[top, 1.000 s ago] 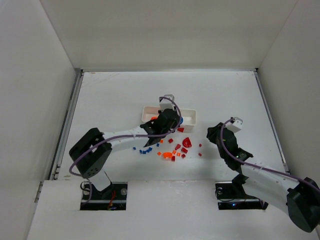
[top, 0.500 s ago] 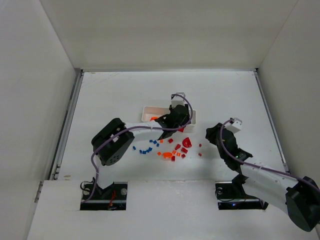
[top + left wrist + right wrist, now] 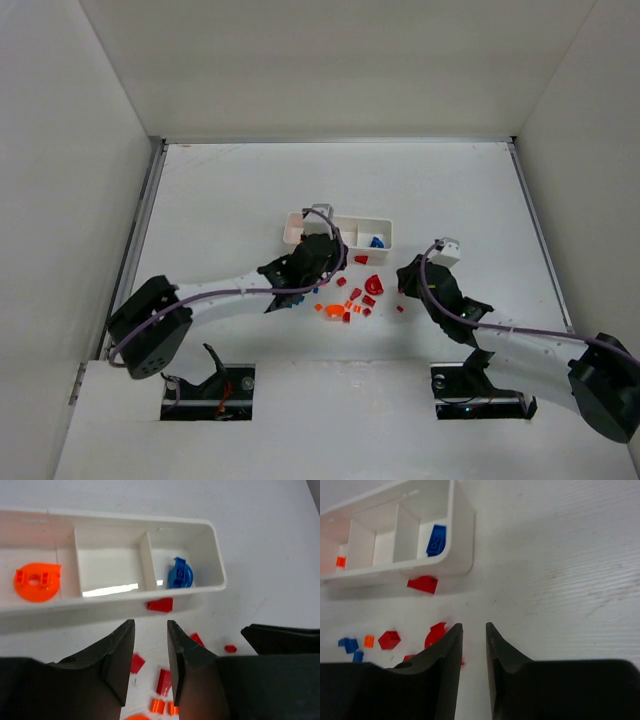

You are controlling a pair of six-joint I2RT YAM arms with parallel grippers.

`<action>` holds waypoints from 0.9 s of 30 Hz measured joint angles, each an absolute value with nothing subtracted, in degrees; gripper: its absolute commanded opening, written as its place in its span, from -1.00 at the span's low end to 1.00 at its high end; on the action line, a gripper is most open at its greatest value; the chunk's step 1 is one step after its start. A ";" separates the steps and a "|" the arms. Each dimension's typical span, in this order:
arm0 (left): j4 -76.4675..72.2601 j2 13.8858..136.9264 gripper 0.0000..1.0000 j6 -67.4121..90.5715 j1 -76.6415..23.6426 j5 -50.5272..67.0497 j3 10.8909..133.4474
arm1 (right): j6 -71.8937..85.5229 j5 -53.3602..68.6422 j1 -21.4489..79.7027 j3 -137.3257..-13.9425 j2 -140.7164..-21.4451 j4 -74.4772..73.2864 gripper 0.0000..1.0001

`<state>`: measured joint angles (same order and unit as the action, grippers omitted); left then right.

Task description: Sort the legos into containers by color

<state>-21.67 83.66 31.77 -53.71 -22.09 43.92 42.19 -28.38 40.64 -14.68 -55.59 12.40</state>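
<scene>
— So where were the legos (image 3: 356, 294) at that point?

— Mostly loose on the table (image 3: 230, 190), scattered just in front of the tray (image 3: 388, 236), between the two arms. Only two looked sorted. A blue arch piece (image 3: 180, 573) lay in the right compartment and an orange round piece (image 3: 36, 581) in the left one. The middle compartment showed nothing. A red brick (image 3: 423, 584) lay on the table against the tray's near wall, touching it or just short of it; I could not tell which.

— And the grippers?

— The left gripper (image 3: 150, 635) hung over the red and orange pieces near the tray, its fingers a little apart with nothing between them. The right gripper (image 3: 474, 630) was near the red arch (image 3: 436, 632), its fingers likewise parted by a narrow gap and holding nothing.

— How would those bricks handle?

— Light, rigid, smooth plastic, I judged, and far smaller than the pads, so apt to skid or pop out under a skewed squeeze. I would have taken a brick across its two flat parallel sides, centred on the pads. An arch I would have taken across its flat faces, not the curve.
</scene>
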 measured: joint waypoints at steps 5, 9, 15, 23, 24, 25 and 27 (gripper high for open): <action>-19.38 73.54 -0.40 31.75 -57.87 -22.68 33.47 | 41.89 -27.03 47.92 -17.89 -58.67 9.56 0.06; -15.66 70.41 -0.33 32.40 -60.42 -22.70 28.38 | 41.52 -26.26 49.12 -21.82 -62.67 6.33 0.15; -14.37 68.75 -0.18 33.89 -64.58 -22.50 26.11 | 40.56 -24.25 48.84 -24.67 -66.61 3.60 0.10; -13.58 66.61 0.11 34.02 -68.20 -21.91 25.91 | 38.65 -20.21 47.27 -29.41 -73.03 -0.25 -0.01; -13.61 66.59 0.13 34.02 -68.20 -21.82 25.87 | 38.37 -19.90 47.13 -30.02 -73.58 -1.08 -0.01; -13.45 66.61 0.16 33.91 -68.34 -21.45 25.78 | 38.11 -19.51 46.74 -30.87 -74.41 -1.61 -0.01; -13.41 66.63 0.20 33.89 -68.47 -20.99 25.56 | 37.54 -19.00 46.00 -32.60 -75.85 -2.90 -0.02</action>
